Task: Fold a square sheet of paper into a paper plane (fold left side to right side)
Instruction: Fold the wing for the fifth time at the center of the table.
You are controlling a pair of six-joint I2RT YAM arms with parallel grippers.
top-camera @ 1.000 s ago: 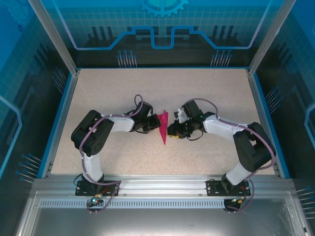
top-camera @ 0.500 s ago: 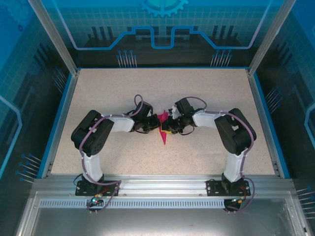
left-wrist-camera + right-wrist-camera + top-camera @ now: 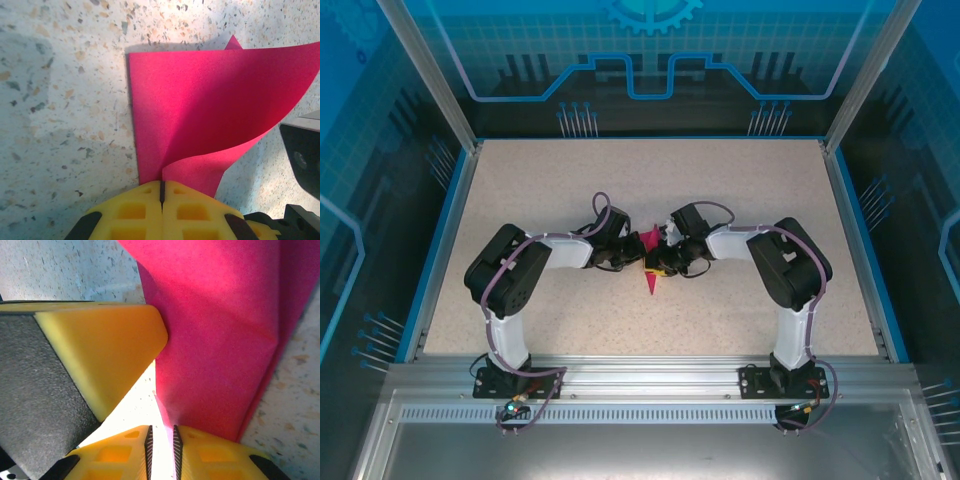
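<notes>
**Two arms meet over the pink paper at mid-surface**

1. Location. The magenta-pink paper (image 3: 651, 281) lies about the middle of the speckled surface (image 3: 540, 190), well away from all four edges. From overhead it reads as a narrow shape, with a sharp tip pointing toward the near edge. Its upper part is crowded by both wrists.

2. Left arm (image 3: 560, 250). It reaches in from the left edge side, with its wrist right at the paper. In the left wrist view the yellow pads (image 3: 135, 215) are pressed together, with only a hairline seam between them. The left jaws are clamped on the paper, which comes out from that seam. One layer lies flat on the surface with a straight left margin. A second layer rises from the grip and curls over to the right, clear of the flat layer. A dark casing (image 3: 302, 155) stands at the right of that view, just beside the curled layer.

3. Right arm (image 3: 740, 243). It reaches in from the right edge side, with its wrist against the paper opposite the left one. In the right wrist view the right jaws stand narrow, with a slim slit between their yellow pads (image 3: 215, 452). A thin edge of the paper runs down into that slit. Whether the pads pinch it cannot be told.

4. Contact. In the same view a yellow pad of the left arm (image 3: 100, 345) presses its rounded corner against the paper's face.
</notes>
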